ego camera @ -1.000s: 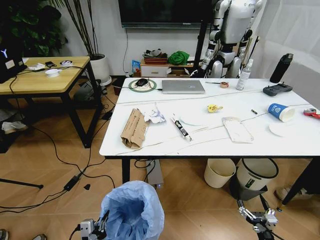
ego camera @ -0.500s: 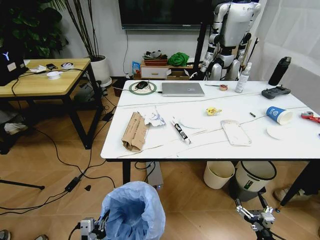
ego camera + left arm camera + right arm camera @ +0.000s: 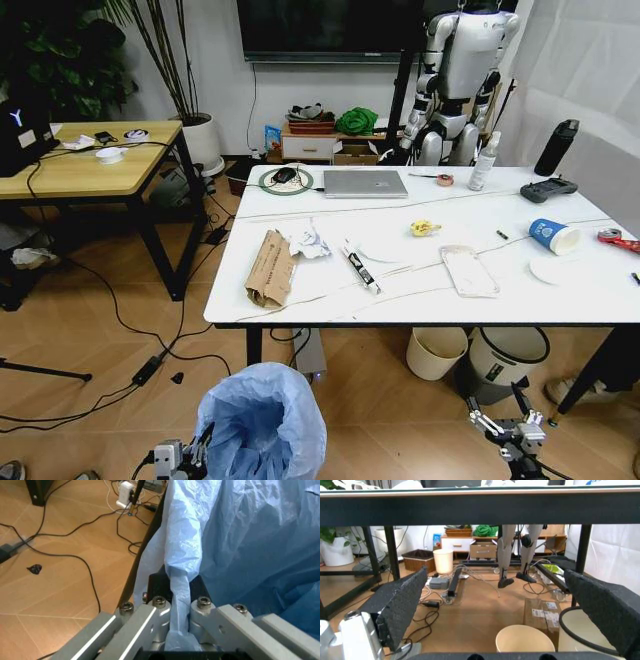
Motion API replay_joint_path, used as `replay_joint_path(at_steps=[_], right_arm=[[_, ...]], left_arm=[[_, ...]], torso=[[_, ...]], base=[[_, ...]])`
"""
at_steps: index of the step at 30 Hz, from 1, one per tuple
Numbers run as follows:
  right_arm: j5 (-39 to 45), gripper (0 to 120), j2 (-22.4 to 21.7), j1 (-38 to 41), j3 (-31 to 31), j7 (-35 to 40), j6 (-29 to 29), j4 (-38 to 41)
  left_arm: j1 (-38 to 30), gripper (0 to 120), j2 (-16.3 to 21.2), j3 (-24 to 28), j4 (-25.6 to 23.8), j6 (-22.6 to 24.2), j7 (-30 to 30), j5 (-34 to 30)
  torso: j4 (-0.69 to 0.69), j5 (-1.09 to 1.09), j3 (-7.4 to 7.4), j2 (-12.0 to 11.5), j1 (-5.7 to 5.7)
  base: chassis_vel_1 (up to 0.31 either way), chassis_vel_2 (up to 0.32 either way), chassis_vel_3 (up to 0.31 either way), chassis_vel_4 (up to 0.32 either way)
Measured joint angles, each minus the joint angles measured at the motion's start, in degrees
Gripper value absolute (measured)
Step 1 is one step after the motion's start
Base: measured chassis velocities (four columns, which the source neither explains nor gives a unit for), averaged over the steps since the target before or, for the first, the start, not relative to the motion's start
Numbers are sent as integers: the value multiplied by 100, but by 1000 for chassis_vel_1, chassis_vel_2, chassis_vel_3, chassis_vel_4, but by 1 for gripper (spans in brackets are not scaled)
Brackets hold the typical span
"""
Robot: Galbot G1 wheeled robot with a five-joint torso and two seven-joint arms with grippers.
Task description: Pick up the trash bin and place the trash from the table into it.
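The trash bin (image 3: pixel 262 420), lined with a puffy light-blue bag, hangs low in front of me. My left gripper (image 3: pixel 200 445) is shut on its rim, and the left wrist view shows the fingers (image 3: pixel 159 609) pinching a fold of the bag (image 3: pixel 240 536). My right gripper (image 3: pixel 498 405) hangs open and empty below the table's front edge, its pads (image 3: pixel 402 603) wide apart. On the table (image 3: pixel 330 305) lie flattened cardboard (image 3: pixel 270 267), crumpled paper (image 3: pixel 310 240), a yellow wrapper (image 3: pixel 425 228), a clear tray (image 3: pixel 470 270), a blue cup (image 3: pixel 553 236), a white disc (image 3: pixel 553 270) and a red can (image 3: pixel 620 238).
A laptop (image 3: pixel 365 183), a game controller (image 3: pixel 548 188) and bottles stand at the table's far side. Under it are a cream bin (image 3: pixel 438 350) and a black-rimmed white bin (image 3: pixel 508 352). A wooden desk (image 3: pixel 80 165) stands left, cables cross the floor, and a humanoid robot (image 3: pixel 455 80) stands behind.
The whole picture has shifted a little, so the camera moved. The bin stays in my left gripper and the right gripper stays open.
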Motion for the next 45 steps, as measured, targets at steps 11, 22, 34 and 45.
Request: replay_joint_path(at_steps=[11,22,34,45], right_arm=[[330,100,-150,-120,-39,4,11,10],[599,100,-339,-169,-104,14,-49,169],[570,100,-261,-193,-109,-66,56,-7],[502,100,-256,-118,-91,-37,14,-107]], left_arm=[[16,0,-376,-90,14,-197,49,227],[234,0,-552,-198,28,-356,107,305],[137,0,-483,-26,290,-660,160,35],[-92,0,-332,-70,498,-790,224,-164]], torso=[[0,0,180,329,148],[1,1,378,690,310],[0,0,628,1143,515],[0,0,669,1208,544]], base=[[0,0,0,0],[0,0,0,0],[0,0,0,0],[0,0,0,0]])
